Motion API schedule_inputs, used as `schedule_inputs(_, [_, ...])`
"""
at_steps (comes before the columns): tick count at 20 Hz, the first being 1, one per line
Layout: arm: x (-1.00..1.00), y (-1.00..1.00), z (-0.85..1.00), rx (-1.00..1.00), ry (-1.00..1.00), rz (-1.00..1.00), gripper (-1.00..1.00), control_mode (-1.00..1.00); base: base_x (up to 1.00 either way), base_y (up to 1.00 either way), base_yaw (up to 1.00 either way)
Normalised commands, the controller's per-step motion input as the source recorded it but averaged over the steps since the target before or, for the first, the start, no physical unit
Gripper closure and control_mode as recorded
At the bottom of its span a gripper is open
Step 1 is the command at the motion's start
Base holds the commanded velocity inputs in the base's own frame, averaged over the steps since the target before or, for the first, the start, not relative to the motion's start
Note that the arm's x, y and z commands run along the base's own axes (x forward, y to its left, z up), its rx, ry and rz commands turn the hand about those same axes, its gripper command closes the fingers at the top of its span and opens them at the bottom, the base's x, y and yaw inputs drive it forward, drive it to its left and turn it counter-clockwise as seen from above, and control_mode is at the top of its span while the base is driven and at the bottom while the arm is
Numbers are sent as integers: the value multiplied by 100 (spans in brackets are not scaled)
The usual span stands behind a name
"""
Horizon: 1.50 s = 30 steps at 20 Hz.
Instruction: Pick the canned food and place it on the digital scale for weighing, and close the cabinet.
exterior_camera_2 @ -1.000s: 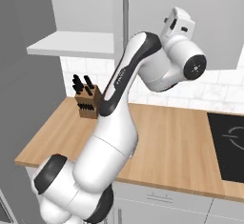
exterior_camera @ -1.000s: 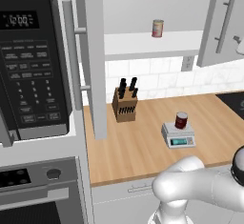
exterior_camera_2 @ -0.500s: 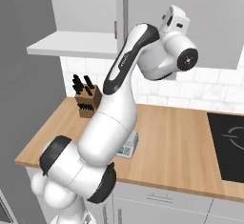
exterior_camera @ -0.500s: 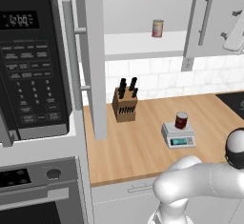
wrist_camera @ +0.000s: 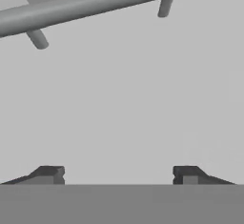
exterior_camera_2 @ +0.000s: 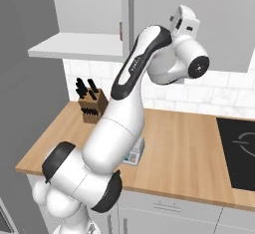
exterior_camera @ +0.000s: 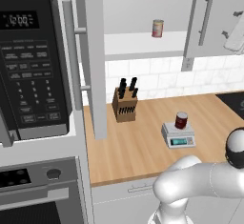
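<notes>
Even, bright rendered light with soft shadows, no glare; slightly soft, low-detail pictures throughout.

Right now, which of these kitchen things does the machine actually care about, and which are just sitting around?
Part of the job:
- canned food, standing on the digital scale
- cabinet, its doors not yet shut
- claw, facing the door's bar handle

Just lying about:
- knife block
- microwave
- labelled can on the cabinet shelf
- cooktop

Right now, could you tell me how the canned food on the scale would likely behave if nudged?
The canned food stands upright on the digital scale, narrower than its platform, so it probably slides first. Tipped over, its cylindrical shape would likely roll.
</notes>
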Motion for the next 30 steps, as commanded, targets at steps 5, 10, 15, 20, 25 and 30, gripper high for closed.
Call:
schedule_inputs(5, [-88,13,-66,0,-30,-3,-100,-100,0,0,0])
schedule_inputs(10, [-100,0,10,0,-19,-3,-100,-100,0,0,0])
schedule_inputs(15, [-99,20,25,5,-20,0,-100,-100,0,0,0])
schedule_inputs(20, [-65,29,19,6,-10,0,-100,-100,0,0,0])
schedule_inputs(25, [-44,55,5,0,-7,0,-100,-100,0,0,0])
schedule_inputs(30, [-31,98,-1,0,-3,2,-100,-100,0,0,0])
